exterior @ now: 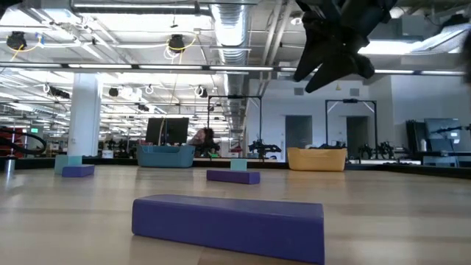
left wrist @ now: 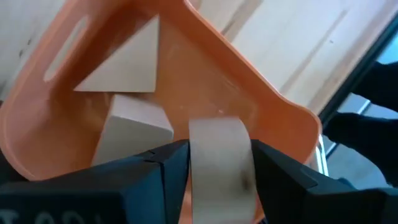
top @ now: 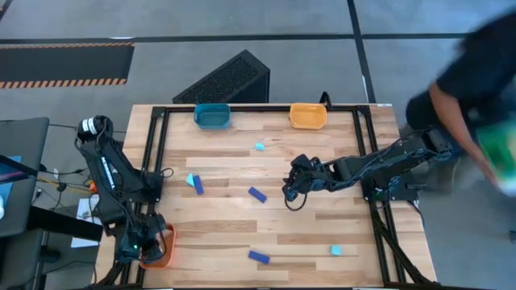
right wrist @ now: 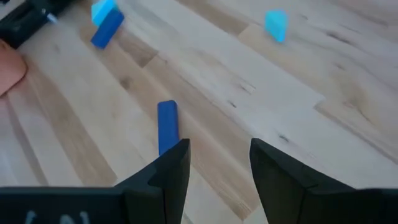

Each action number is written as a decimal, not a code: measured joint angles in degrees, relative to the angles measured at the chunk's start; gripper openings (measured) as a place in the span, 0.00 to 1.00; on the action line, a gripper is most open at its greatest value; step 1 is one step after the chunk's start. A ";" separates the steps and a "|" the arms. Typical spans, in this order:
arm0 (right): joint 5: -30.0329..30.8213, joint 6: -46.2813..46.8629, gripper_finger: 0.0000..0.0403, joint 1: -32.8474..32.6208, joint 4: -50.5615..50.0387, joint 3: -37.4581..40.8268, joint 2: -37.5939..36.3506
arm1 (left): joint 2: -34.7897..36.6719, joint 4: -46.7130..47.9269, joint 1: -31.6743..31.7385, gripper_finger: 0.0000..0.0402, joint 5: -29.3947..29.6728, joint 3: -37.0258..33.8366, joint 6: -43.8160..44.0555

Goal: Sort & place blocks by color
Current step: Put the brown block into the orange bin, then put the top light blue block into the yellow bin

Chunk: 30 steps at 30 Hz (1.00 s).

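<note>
Left: the left claw (left wrist: 217, 168) hangs over the orange tray (top: 164, 251) at the near-left corner of the bench (top: 322, 234), its fingers closed on a tan block (left wrist: 219, 163). Two more tan pieces, a tan wedge (left wrist: 124, 62) and a tan cube (left wrist: 134, 130), already lie in that tray. To release well, the held block should sit inside the rim and low over the tray floor, clear of the two pieces below, before the fingers part; a drop from height risks a bounce over the wall.

Centre: three dark blue bars lie loose on the bench, a left bar (top: 197, 184) touching or just beside a cyan chunk (top: 190, 179), a middle bar (top: 257, 194) and a near bar (top: 259, 257). Further cyan chunks lie near the far edge (top: 259, 147) and near the front (top: 336, 250). The teal tray (top: 212, 116) and yellow tray (top: 308, 116) stand at the far edge.

Right: the right claw (top: 292, 193) is raised above the bench just beside the middle bar, fingers apart and empty. A good grasp would centre the fingers across the bar's narrow width before descending.
</note>
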<state>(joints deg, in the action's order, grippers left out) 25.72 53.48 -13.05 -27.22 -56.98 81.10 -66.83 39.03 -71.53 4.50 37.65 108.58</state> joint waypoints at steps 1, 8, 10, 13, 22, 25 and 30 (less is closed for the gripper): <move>-0.89 -0.56 0.47 0.41 0.15 0.01 0.00 | -0.31 0.02 0.00 0.39 -0.23 0.00 0.20; -5.46 -2.61 0.47 1.31 0.90 0.01 0.00 | -0.58 1.30 0.02 0.48 -3.21 0.00 2.91; -5.96 -2.94 0.47 0.92 1.10 0.23 0.00 | -0.56 1.73 0.04 0.49 -3.91 0.00 3.83; -6.50 -3.01 0.47 0.27 0.88 1.04 0.00 | -0.34 1.67 0.06 0.49 -3.86 0.00 4.66; -14.06 -2.52 0.47 0.93 17.98 9.98 0.00 | 3.18 9.47 3.62 0.45 5.49 4.53 1.13; -14.85 -2.37 0.47 2.10 22.85 12.53 0.00 | 5.61 13.39 6.53 0.43 13.27 6.26 -1.39; -16.52 -4.37 0.47 5.37 24.53 13.23 0.00 | 9.05 14.84 14.79 0.41 23.96 6.30 -8.87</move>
<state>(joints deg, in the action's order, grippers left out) 9.20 49.11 -7.68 -2.69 -43.75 81.10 -57.78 53.87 -56.73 28.46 43.95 99.71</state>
